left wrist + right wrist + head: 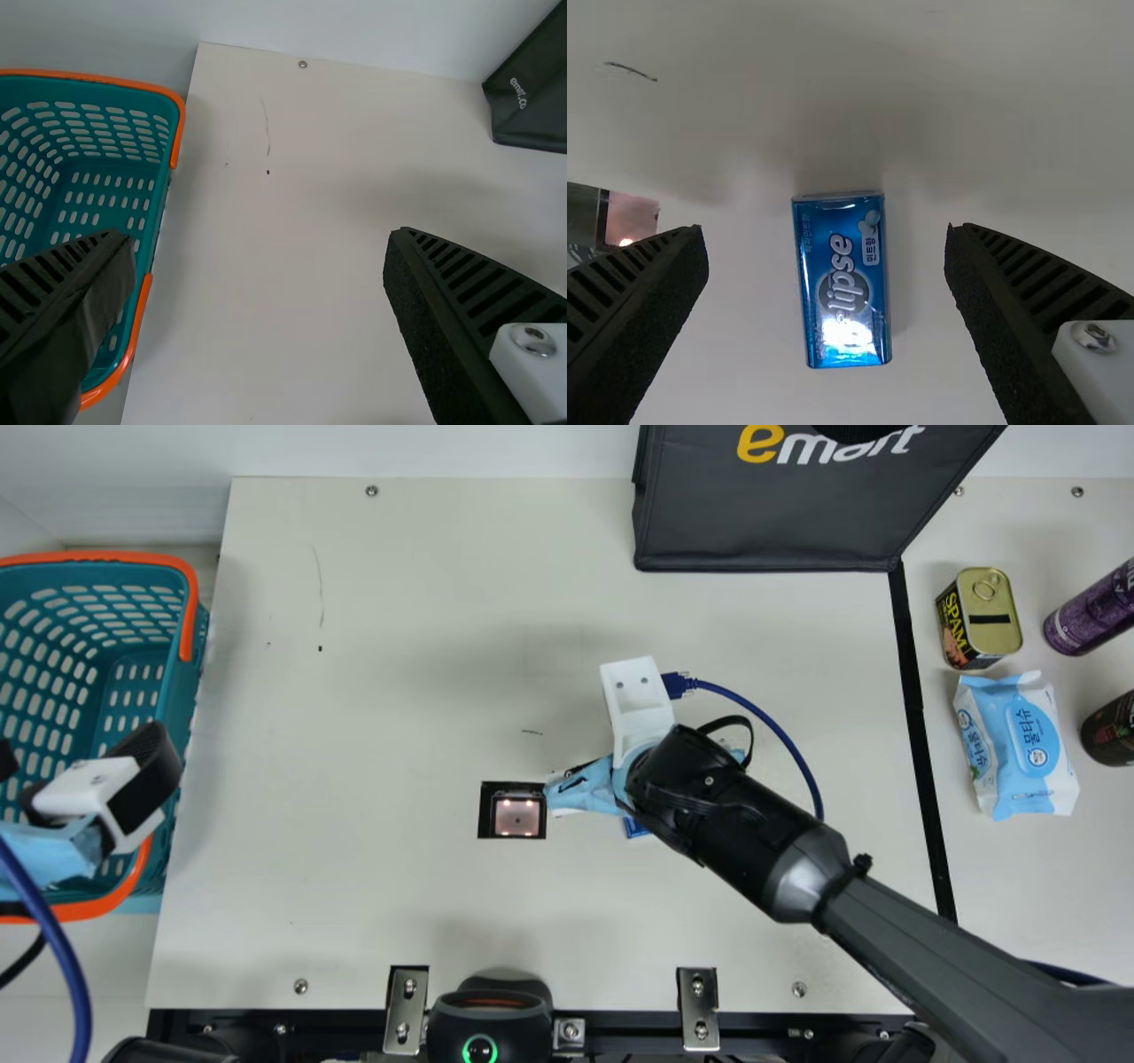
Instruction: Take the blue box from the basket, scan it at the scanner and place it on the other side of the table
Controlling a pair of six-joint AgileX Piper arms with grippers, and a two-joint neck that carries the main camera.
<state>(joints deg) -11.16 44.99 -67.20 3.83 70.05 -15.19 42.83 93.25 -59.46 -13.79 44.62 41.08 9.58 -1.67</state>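
The right gripper [640,757] is above the table just right of the scanner [518,817], and an edge of the blue box [634,829] peeks out beneath it. In the right wrist view the blue box [843,282] lies on the tabletop below my right gripper [826,257], which is open with its fingers wide to either side; part of the scanner [631,220] shows beside one finger. My left gripper [99,797] is over the right part of the basket [191,593]. In the left wrist view the left gripper [257,257] is open, holding nothing, beside the basket [106,81].
A black bag [780,522] stands at the back of the table. Beyond the black tape line [921,762] on the right are a can [979,620], a wipes pack [1019,744], a purple bottle [1094,607] and a dark can [1112,731]. A blue cable [780,726] curves beside the right gripper.
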